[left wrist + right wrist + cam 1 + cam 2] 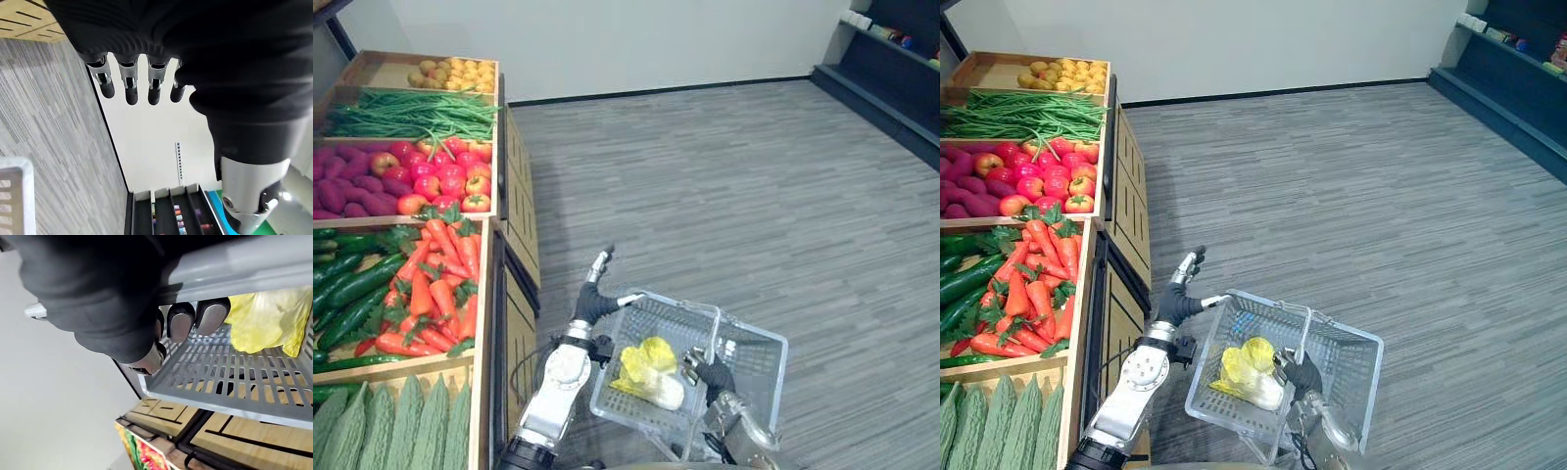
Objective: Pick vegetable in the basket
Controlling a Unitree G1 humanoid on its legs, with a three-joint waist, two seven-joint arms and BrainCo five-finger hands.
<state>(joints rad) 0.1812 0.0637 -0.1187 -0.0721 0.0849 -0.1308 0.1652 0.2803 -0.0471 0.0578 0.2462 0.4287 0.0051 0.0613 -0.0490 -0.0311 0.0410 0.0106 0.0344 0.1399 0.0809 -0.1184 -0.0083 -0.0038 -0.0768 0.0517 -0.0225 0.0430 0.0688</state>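
Low on your right, basket point(759, 364): grey plastic mesh, held up over the grey floor point(754, 196), just beside the wooden stand point(516, 245).
Right hand point(713, 375): closed. Look at the right wrist view and you see its fingers point(210, 316) curled round a grey bar of the basket; you cannot tell whether that bar is the rim or the handle.
Vegetable: one yellow-green cabbage point(648, 372) already lies on the basket's bottom, toward the side nearer the stand, just beside the right hand's fingers.
Left hand point(593, 302): raised above the basket's corner nearest the stand, fingers loosely straight and pointing away from you, nothing in them.
Stand, nearest to farthest from you: bitter gourds point(391, 426), then carrots point(435, 289) beside cucumbers point(352, 289), then tomatoes point(445, 176), then green beans point(411, 113).
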